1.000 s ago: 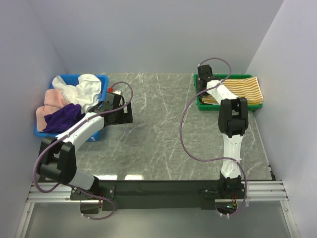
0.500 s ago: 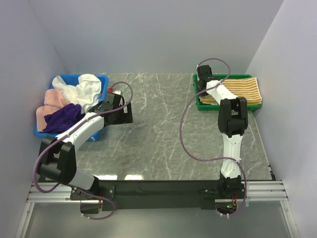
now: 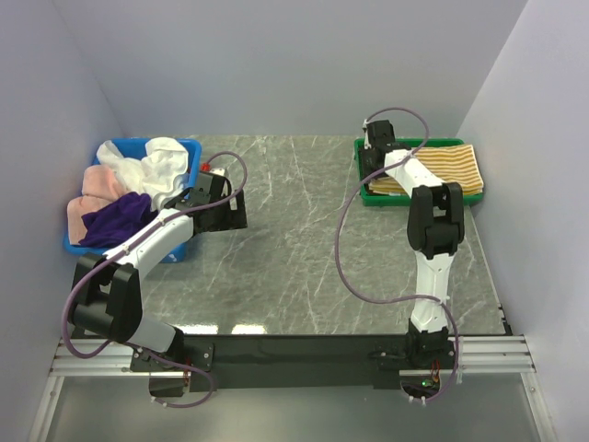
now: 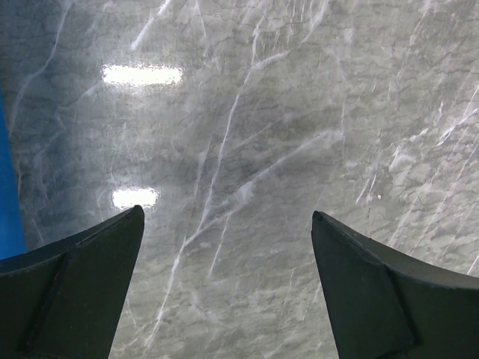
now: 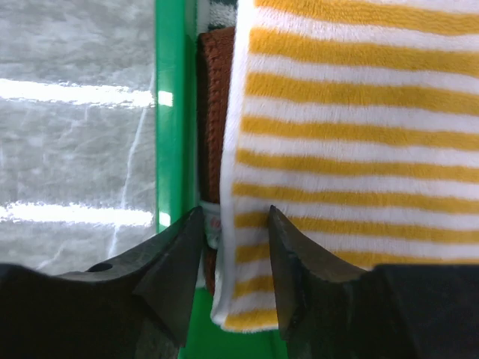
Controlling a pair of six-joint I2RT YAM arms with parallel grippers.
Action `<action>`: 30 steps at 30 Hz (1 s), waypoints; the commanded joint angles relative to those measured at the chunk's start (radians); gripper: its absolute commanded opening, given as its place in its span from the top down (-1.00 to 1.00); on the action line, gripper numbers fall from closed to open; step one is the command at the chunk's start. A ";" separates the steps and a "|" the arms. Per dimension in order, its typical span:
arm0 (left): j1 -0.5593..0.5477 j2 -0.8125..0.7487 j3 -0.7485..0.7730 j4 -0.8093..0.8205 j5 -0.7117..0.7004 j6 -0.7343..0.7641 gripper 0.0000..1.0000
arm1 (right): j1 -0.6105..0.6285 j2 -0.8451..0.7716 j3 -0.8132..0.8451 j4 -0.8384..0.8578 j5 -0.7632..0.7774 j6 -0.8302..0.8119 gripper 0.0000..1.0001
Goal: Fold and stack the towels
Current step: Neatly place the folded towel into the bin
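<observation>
A yellow-white striped towel (image 3: 437, 166) (image 5: 359, 112) lies folded on top of a stack in the green tray (image 3: 361, 177) (image 5: 171, 112). A brown towel (image 5: 215, 112) shows under its left edge. My right gripper (image 3: 368, 164) (image 5: 236, 213) hangs over that edge. Its jaws stand apart, one on each side of the striped towel's hem, and the cloth lies flat. Loose white (image 3: 161, 161), pink (image 3: 97, 184) and purple (image 3: 120, 219) towels fill the blue bin (image 3: 189, 147). My left gripper (image 3: 237, 212) (image 4: 224, 213) is open over bare marble beside the bin.
The grey marble table (image 3: 294, 239) stretches between the bin at the left and the tray at the back right. Walls close in on both sides. A purple cable (image 3: 345, 267) loops from the right arm over the table.
My right gripper has edged a little left at the tray's left side, and the tray with its stack has shifted slightly left. The left arm has not moved.
</observation>
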 commanded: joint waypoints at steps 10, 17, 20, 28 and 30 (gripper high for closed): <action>0.002 -0.228 0.003 0.023 -0.011 0.007 -0.99 | 0.016 -0.557 -0.108 -0.069 0.042 0.229 -0.15; 0.009 -0.541 -0.081 0.100 -0.207 -0.027 -0.99 | 0.018 -1.083 -0.462 -0.020 0.177 0.410 -0.39; 0.009 -0.664 -0.121 0.103 -0.334 -0.042 -0.99 | 0.018 -1.321 -0.629 0.008 0.200 0.458 -0.46; 0.009 -0.956 -0.206 0.023 -0.503 -0.100 -0.99 | 0.016 -1.914 -1.036 0.072 0.226 0.373 -0.85; 0.009 -1.015 -0.227 -0.007 -0.520 -0.117 -0.99 | 0.016 -1.981 -1.080 0.078 0.221 0.347 -0.87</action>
